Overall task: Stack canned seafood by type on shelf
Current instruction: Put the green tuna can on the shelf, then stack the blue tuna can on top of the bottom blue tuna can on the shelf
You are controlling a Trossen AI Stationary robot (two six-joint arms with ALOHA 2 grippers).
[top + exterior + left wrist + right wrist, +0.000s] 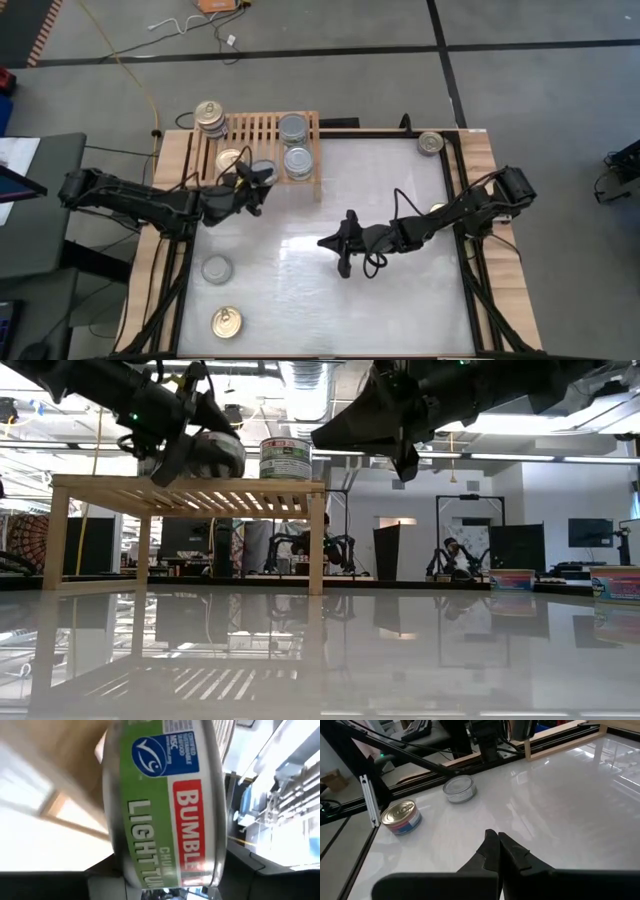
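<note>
Right at your left wrist camera is a green-labelled tin [165,805], clamped in the left gripper [252,180] over the shelf [262,128] front edge, beside the silver tins [297,160]. Your right gripper [342,250] hangs mid-table, fingers together, holding nothing.

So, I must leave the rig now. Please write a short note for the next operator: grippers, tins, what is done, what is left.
Left gripper: holds a silver tin at the shelf's front edge.
Right gripper: shut, empty, over the table's middle.
Done: gold stack at the shelf's left end, two silver stacks on its right part.
Left: a gold tin near the held one, a silver tin and a gold tin at front left, one tin at back right.
</note>
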